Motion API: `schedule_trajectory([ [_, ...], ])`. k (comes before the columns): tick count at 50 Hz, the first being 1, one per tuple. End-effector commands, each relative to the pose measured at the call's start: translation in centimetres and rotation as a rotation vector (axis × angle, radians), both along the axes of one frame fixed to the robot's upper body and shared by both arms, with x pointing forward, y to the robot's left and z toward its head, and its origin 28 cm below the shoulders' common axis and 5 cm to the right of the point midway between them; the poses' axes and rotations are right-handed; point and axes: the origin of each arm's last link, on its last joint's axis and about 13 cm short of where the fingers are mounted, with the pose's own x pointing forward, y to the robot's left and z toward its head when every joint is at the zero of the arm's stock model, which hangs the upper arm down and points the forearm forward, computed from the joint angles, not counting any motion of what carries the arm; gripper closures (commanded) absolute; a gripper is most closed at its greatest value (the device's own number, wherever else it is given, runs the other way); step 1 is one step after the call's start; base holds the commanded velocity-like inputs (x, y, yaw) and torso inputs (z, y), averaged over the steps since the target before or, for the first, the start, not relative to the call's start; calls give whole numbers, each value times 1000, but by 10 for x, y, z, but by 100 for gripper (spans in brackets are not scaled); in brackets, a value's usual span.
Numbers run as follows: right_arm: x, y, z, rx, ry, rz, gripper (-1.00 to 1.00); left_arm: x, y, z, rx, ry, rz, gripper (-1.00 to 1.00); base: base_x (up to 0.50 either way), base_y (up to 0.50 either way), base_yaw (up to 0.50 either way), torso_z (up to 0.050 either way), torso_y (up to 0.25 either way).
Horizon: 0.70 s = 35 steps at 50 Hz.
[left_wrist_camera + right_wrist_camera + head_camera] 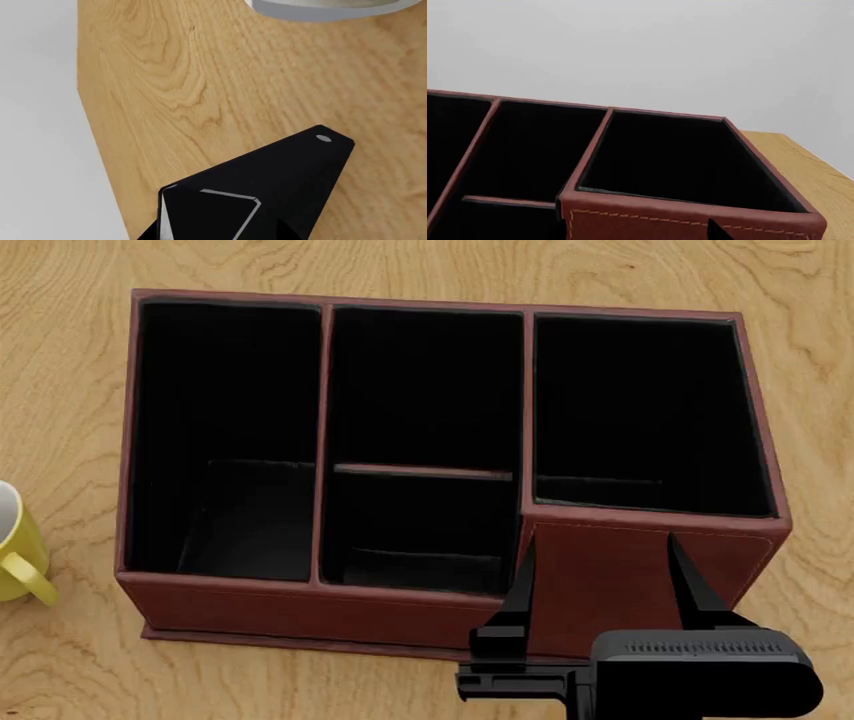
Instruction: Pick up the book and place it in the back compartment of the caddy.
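1. Starting at the left, the left gripper (pixel 267 190) hangs over bare wooden table (pixel 220 85) close to the table's edge. Only a black wedge of it shows, so I cannot tell whether its jaws are apart or together. A grey round rim (pixel 320 10) lies further along the wood, cut off by the frame.
2. In the head view, a yellow mug (pixel 16 540) stands at the far left. A strip of bare wood lies between it and the caddy (pixel 334 605).
3. The caddy's left section runs the box's full depth, black inside, with thin reddish-brown walls.
4. A low crossbar (pixel 420 471) splits the middle column. The front compartment (pixel 416 530) is the smaller part on the robot's side of the bar. It holds nothing and its top is unobstructed.
5. The right section ends short of the caddy's near edge, behind a stitched front panel.
6. The right gripper (pixel 601 580) hovers over that panel with its fingers (pixel 527 575) spread wide and nothing between them.
7. Bare wood runs on past the caddy's right wall.
8. The book cannot be made out in any view, so I cannot tell where it lies.
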Motion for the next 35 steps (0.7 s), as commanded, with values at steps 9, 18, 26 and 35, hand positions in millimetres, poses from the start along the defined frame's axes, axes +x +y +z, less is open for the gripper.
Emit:
schedule_trajectory([
  [9,-1,0,1,1,-5,1,-100,-3,0,7,13,-38,-6,100,2,1,-1,0,-5],
  [18,-2,0,1,5,-7,3,-100,-9,-1,20,25,-68,-14,100,1,1,-2,0,-4],
  [26,-2,0,1,9,-11,3,-100,-11,-5,28,28,-89,-29,100,3,0,-2,0,-3],
  [35,-4,-2,1,16,-12,-2,-100,-12,-8,40,31,-122,-40,100,1,0,-3,0,0],
])
